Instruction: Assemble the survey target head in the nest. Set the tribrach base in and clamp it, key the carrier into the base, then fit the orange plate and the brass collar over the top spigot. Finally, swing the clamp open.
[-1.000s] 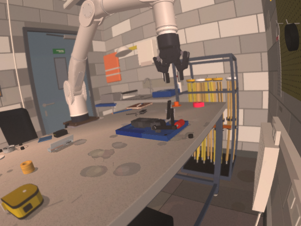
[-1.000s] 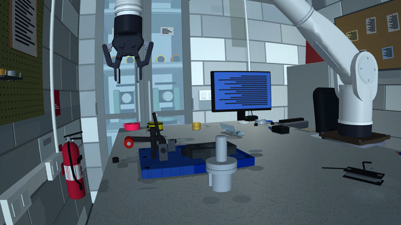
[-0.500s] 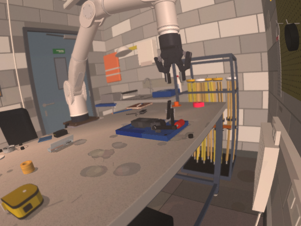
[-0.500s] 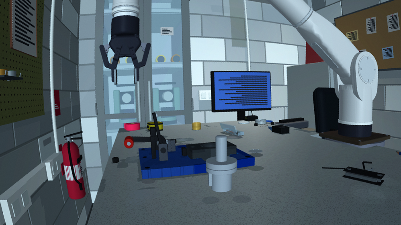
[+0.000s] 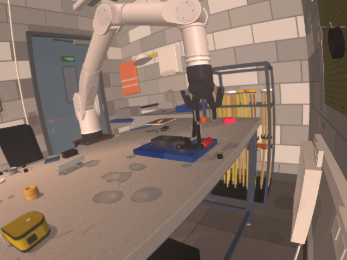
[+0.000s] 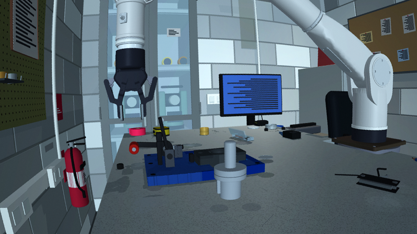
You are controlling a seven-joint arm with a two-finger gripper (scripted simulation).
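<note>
The dark tribrach base (image 5: 167, 140) (image 6: 219, 155) sits in the blue nest (image 5: 176, 150) (image 6: 199, 165), with the black clamp lever (image 5: 196, 131) (image 6: 161, 139) standing upright beside it and its red handle (image 5: 206, 142) (image 6: 133, 148) pointing toward the table edge. The grey carrier (image 6: 230, 171) stands upright on the table, apart from the nest. My gripper (image 5: 204, 114) (image 6: 132, 116) hangs open and empty above the clamp's red handle. A brass-coloured ring (image 6: 204, 131) lies farther back on the table.
A blue metal rack (image 5: 250, 131) of yellow survey stakes stands just beyond the table's far end. A pink tape roll (image 5: 229, 120) (image 6: 137, 131) lies near the gripper, and a small black knob (image 5: 220, 156) (image 6: 120, 166) lies by the nest. A monitor (image 6: 251, 96) stands behind.
</note>
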